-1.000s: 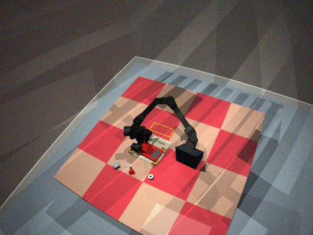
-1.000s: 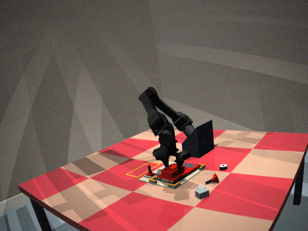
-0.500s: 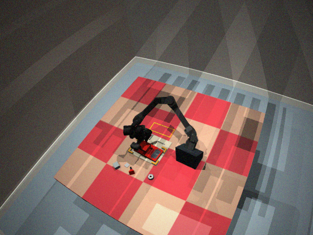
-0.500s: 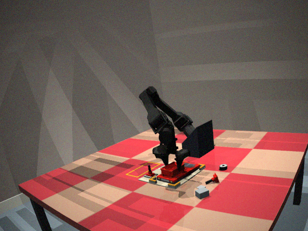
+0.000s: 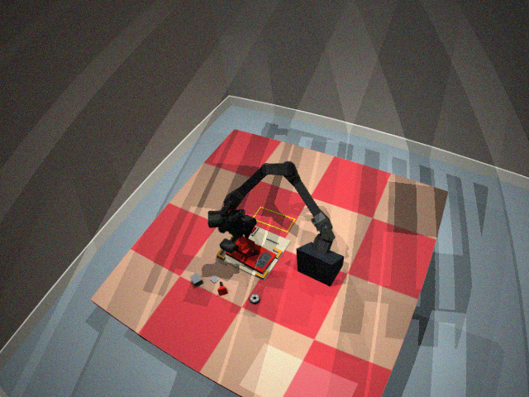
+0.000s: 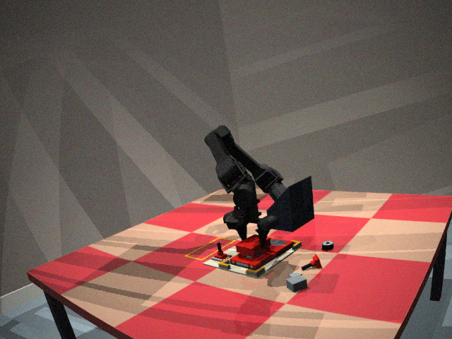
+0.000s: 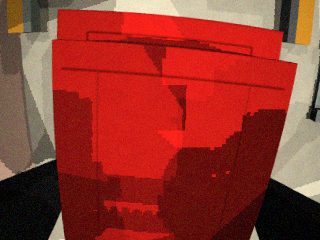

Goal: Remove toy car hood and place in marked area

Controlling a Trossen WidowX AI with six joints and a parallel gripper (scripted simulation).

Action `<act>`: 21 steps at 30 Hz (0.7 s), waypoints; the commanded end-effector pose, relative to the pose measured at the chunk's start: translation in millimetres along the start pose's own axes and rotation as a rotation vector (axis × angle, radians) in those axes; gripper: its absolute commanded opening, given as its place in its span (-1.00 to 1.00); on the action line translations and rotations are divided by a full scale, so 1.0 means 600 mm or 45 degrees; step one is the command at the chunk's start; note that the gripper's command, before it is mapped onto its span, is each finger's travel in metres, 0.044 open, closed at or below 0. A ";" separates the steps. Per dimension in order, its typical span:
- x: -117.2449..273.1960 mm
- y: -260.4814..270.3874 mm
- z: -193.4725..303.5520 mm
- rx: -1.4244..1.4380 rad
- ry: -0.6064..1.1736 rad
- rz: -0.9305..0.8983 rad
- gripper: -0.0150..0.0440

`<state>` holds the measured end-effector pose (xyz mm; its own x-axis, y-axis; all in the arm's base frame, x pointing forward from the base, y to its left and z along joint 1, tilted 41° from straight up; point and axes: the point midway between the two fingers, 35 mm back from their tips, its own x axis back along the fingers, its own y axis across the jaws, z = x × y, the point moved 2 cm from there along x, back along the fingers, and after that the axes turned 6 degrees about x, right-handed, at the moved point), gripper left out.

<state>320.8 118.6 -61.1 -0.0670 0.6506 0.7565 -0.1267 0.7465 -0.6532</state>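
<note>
The red hood [image 5: 245, 246] [image 6: 249, 248] [image 7: 135, 125] is between the fingers of my gripper [image 5: 240, 245] [image 6: 253, 242] [image 7: 161, 178], which is shut on it. One black finger is on each side of the hood. The hood is raised a little above the front of the red toy car [image 5: 264, 259] [image 6: 279, 251] [image 7: 90, 22], whose front edge shows beyond it in the wrist view. The marked area, a yellow outline [image 5: 278, 213] [image 6: 202, 246], lies on the table beside the car's base plate. The fingertips are partly hidden in the top view.
The car is on a pale base plate [image 5: 282, 241] with yellow-black corner brackets. A red part with a black peg [image 6: 219, 254] stands on the plate. A grey block [image 5: 196, 279] [image 6: 296, 283], a red-and-black part [image 5: 221, 289] [image 6: 316, 261] and a wheel [image 6: 328, 246] lie nearby.
</note>
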 end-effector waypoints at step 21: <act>0.074 -0.022 -0.004 0.005 -0.001 -0.007 -0.49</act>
<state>318.7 144.3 -26.8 -0.0647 0.6478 0.7591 -0.1305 0.7486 -0.6500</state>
